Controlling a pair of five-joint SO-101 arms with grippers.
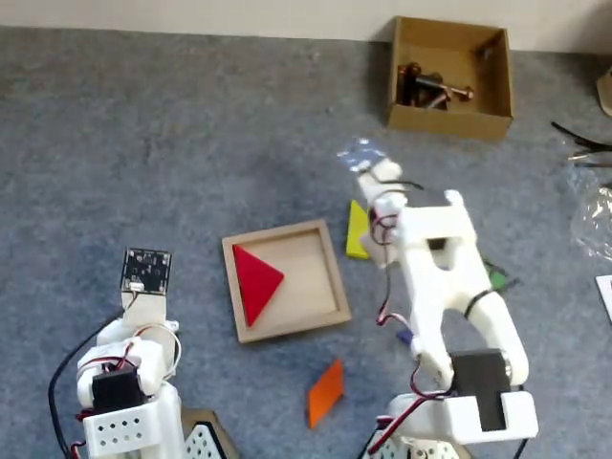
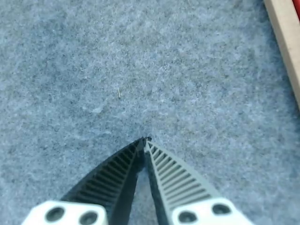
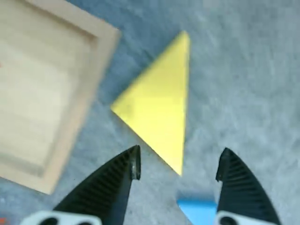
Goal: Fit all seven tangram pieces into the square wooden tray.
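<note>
Pickup step for the yellow triangle (image 3: 157,110) just beside the tray (image 1: 274,232): right pincer (image 3: 180,154) spread open above it, left pincer (image 2: 145,139) closed, empty, near the tray. Next: lower, straddle, squeeze.

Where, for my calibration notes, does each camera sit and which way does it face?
High view: fixed overhead, looking down on the tray, red triangle, left arm and right arm.
Left wrist view: on its arm, facing carpet; shut left gripper shows.
Right wrist view: on its arm, facing the yellow triangle; open right gripper shows.
All share the tray.
</note>
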